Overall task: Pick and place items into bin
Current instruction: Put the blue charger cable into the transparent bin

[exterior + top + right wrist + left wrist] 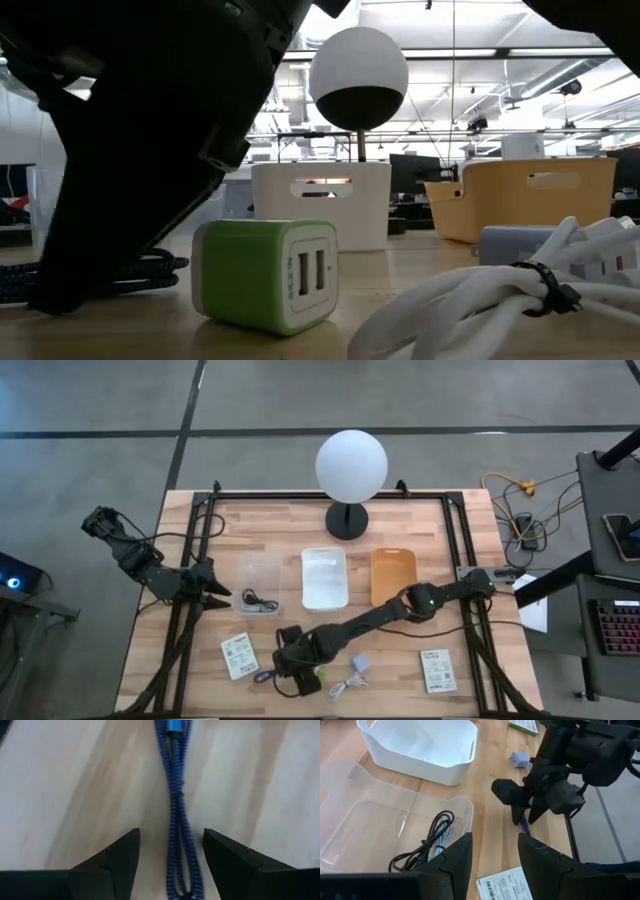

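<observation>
Purple cable point(176, 815) was the thing in hand here, imo; it lay doubled on the wood at the near edge of the table point(400, 680), running straight between the right gripper point(170, 862)'s fingers; fingers stood apart on either side w/ bare wood showing on both sides, so nothing gripped yet; gripper was down low over it, pointing at the table.

Looked like the reach/pre-grasp step, not the carry; next move prob needs the fingers to drop the last bit and close across both strands together, otherwise one strand slips out; cable's thin and floppy so it'll dangle once lifted.

Right beside it: green charger cube point(265, 275) sitting upright, then the white cable point(480, 300) in a tied bundle and the grey-blue adapter point(359, 662) just past that; two white packets, one point(238, 655) to the left of the gripper and one point(438, 670) well off to the right.

Further back: clear bin point(259, 582) w/ a black cable point(422, 845) already inside, so that's likely the drop spot, tho I can't say for sure; white bin point(324, 577) and orange bin point(393, 575) next to it, both looked empty; left gripper point(492, 852) waited beside the clear bin, fingers open, holding nothing; lamp point(350, 470) at the far edge.
</observation>
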Available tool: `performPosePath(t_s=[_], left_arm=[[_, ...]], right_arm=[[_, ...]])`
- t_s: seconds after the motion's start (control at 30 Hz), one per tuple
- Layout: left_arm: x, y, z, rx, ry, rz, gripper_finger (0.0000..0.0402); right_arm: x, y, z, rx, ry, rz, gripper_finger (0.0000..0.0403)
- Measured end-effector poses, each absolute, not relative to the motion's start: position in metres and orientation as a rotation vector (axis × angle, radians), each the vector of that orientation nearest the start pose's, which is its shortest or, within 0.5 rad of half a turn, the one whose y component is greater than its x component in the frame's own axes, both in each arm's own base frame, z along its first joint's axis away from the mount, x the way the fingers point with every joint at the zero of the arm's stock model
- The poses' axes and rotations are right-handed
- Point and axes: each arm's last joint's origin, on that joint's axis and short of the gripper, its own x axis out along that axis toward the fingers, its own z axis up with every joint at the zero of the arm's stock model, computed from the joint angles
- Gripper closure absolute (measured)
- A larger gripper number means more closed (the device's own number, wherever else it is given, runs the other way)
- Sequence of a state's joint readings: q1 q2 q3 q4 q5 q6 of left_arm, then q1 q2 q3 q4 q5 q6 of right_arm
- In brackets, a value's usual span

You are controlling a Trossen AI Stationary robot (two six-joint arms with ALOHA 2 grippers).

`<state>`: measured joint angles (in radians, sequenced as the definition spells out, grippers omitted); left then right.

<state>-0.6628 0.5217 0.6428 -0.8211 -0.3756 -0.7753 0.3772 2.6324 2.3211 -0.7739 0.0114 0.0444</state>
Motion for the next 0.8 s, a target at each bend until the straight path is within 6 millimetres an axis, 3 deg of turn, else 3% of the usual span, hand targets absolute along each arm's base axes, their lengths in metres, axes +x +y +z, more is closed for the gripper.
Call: performPosePath(t_s=[0.13, 0.37, 0.57, 0.7, 0.8], left_arm=[[0.085, -0.053, 0.262, -0.396, 0.672, -0.024, 0.026], [0.085, -0.053, 0.26, -0.396, 0.677, -0.02, 0.026], [0.085, -0.053, 0.261, -0.397, 0.676, -0.021, 0.026], [0.085, -0.053, 0.261, -0.399, 0.674, -0.022, 0.026], [0.085, -0.053, 0.261, -0.401, 0.671, -0.023, 0.026]], right_arm=[[0.51, 0.198, 0.129, -0.201, 1.072, 0.249, 0.0243], [0.511, 0.181, 0.128, -0.162, 1.135, 0.248, 0.0365], [0.516, 0.16, 0.145, 0.243, 1.204, 0.19, 0.0388], [0.522, 0.146, 0.189, 0.426, 1.017, -0.031, 0.0389], [0.517, 0.121, 0.246, 0.658, 0.856, -0.194, 0.0389]])
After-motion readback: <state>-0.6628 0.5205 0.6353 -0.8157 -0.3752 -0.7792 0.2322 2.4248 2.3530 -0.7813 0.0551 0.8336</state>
